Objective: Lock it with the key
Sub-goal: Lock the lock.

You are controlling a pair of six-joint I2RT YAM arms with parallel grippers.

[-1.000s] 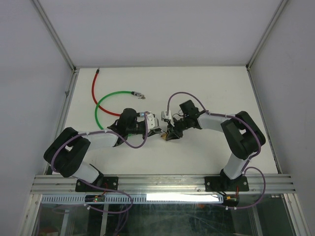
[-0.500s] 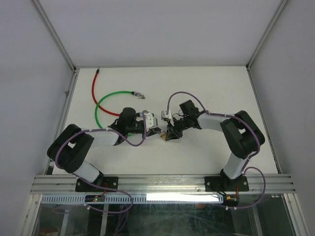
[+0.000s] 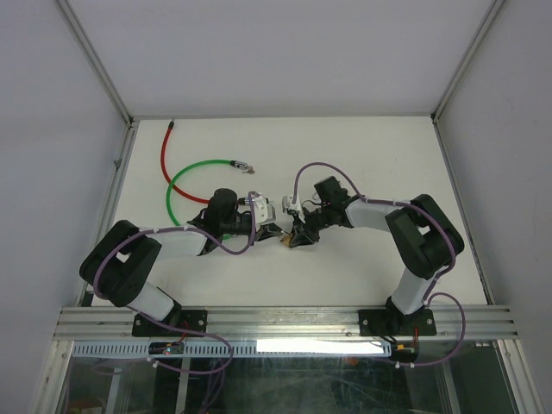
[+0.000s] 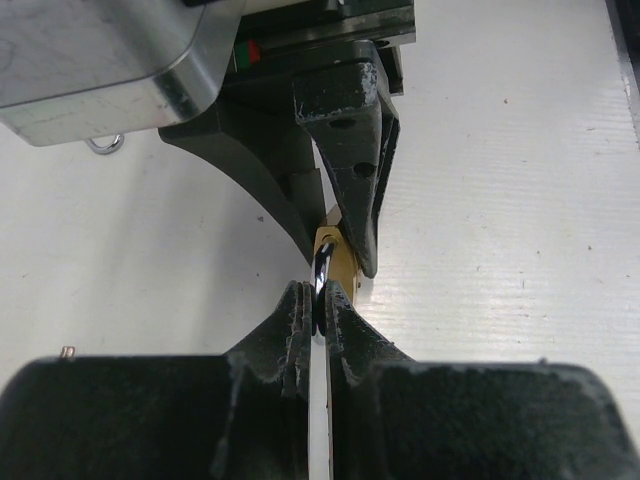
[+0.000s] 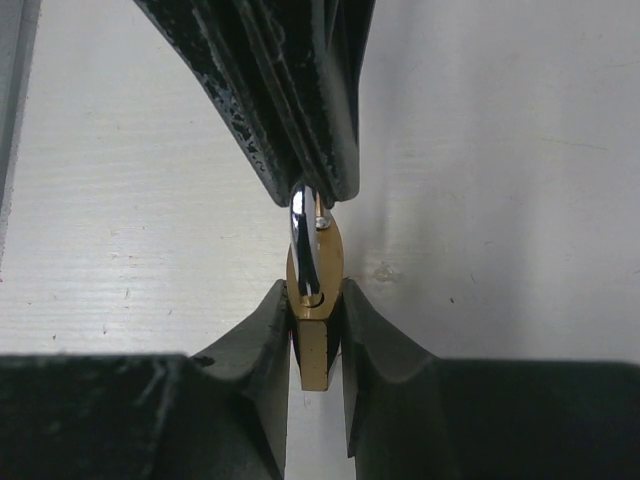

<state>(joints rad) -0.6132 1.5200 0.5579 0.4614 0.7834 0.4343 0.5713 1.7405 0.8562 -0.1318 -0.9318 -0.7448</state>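
Brass padlock (image 5: 316, 350) sat gripped by its body in my right claw (image 5: 315, 300), while my left claw (image 4: 318, 300) was clenched tight on the top of its silver shackle (image 4: 319, 268).

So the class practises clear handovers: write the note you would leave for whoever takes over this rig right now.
Right pincer: shut on the brass padlock.
Left pincer: shut on its silver loop.
Both hold it between the arms at mid-table; the red cable and green cable lie behind, apart from it.
Done: padlock gripped.
Left: find the key, insert, turn.
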